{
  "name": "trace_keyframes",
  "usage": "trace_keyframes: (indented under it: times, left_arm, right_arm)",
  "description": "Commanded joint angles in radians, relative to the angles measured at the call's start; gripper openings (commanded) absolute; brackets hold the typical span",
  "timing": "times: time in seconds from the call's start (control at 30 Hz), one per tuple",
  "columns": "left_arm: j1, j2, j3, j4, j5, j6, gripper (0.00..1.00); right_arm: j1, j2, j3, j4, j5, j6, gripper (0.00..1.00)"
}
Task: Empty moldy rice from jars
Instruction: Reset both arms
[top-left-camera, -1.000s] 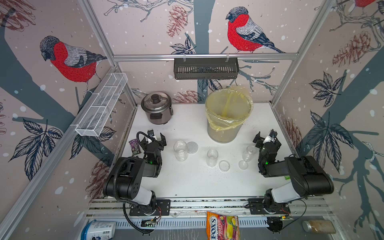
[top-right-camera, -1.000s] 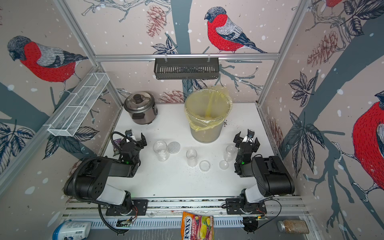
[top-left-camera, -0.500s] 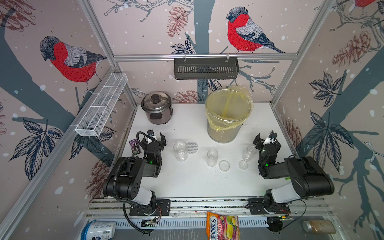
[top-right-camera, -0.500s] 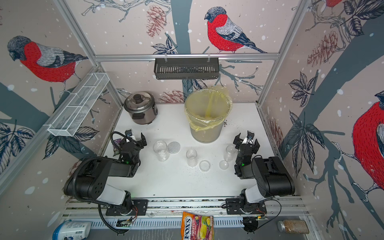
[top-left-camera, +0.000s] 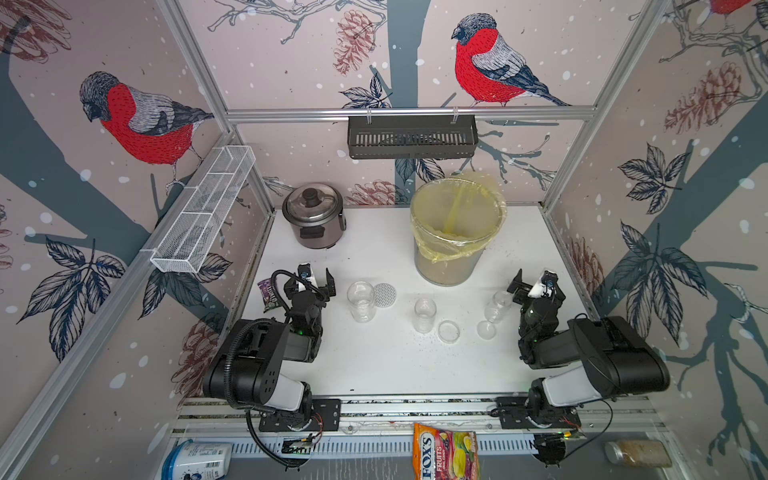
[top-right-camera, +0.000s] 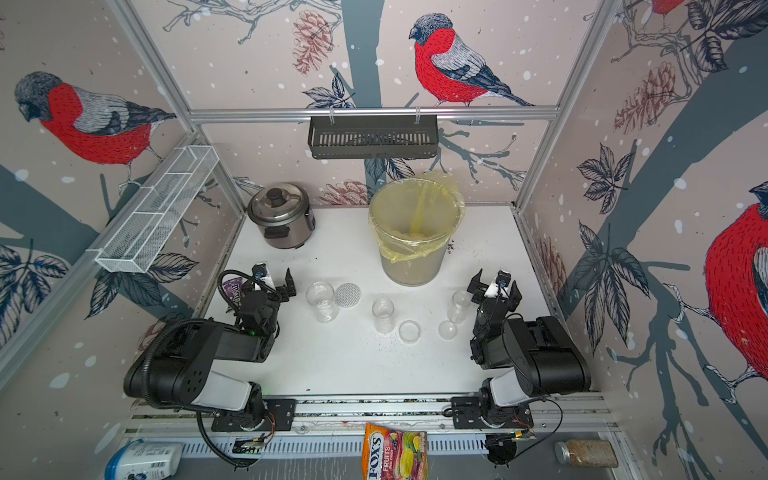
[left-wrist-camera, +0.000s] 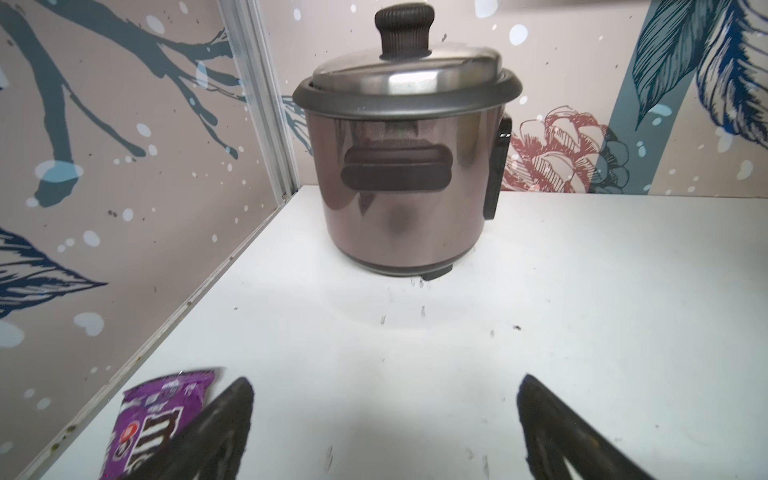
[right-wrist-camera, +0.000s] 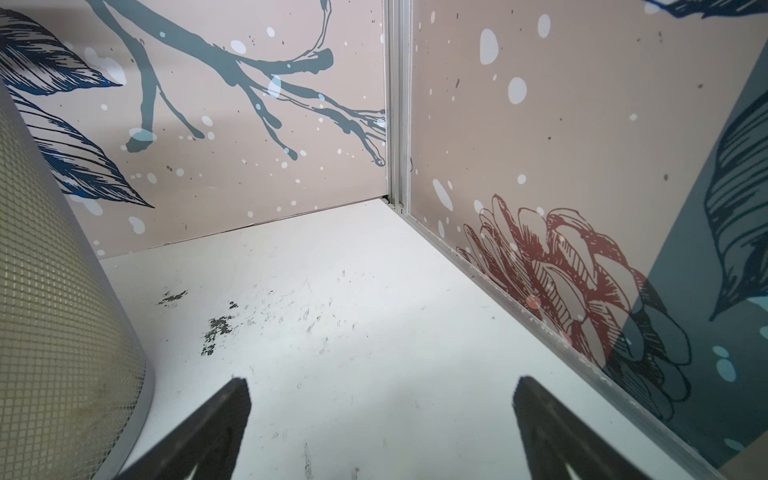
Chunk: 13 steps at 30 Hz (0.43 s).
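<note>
Three clear jars stand open in a row on the white table (top-left-camera: 374, 365): a wide jar (top-left-camera: 360, 300) (top-right-camera: 322, 301) with its silver dotted lid (top-left-camera: 385, 294) beside it, a narrow jar (top-left-camera: 424, 315) by a clear lid (top-left-camera: 449, 331), and another narrow jar (top-left-camera: 498, 305) by a clear lid (top-left-camera: 486, 329). All three look empty. A pale mass, the moldy rice (top-right-camera: 415, 236), lies in the yellow-bagged bin (top-left-camera: 455, 257). My left gripper (top-left-camera: 316, 280) (left-wrist-camera: 384, 415) is open left of the wide jar. My right gripper (top-left-camera: 536, 282) (right-wrist-camera: 380, 415) is open just right of the rightmost jar. Neither holds anything.
A steel rice cooker (top-left-camera: 313, 216) (left-wrist-camera: 407, 166) stands at the back left, and a purple candy packet (top-left-camera: 268, 293) (left-wrist-camera: 162, 419) lies beside my left gripper. The bin's wall (right-wrist-camera: 54, 332) is close to my right gripper. A FOX'S bag (top-left-camera: 446, 453) lies below the front rail.
My right gripper has shifted very slightly. The left arm has also shifted slightly. The jars and lids have not moved.
</note>
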Motion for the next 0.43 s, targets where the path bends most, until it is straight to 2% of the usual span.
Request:
trace_keyframes:
  times: [0.0, 0.3, 0.4]
  left_arm:
    - [0.004, 0.003, 0.010, -0.005, 0.017, 0.007, 0.97]
    - [0.006, 0.006, 0.020, -0.020, 0.019, 0.004, 0.97]
    - [0.006, 0.007, 0.023, -0.022, 0.019, 0.003, 0.97]
  right_arm:
    - [0.001, -0.002, 0.003, 0.036, -0.005, -0.006, 1.00]
    - [0.005, 0.000, 0.006, 0.034, 0.002, -0.008, 1.00]
    - [0.017, 0.010, 0.068, -0.071, 0.021, -0.017, 1.00]
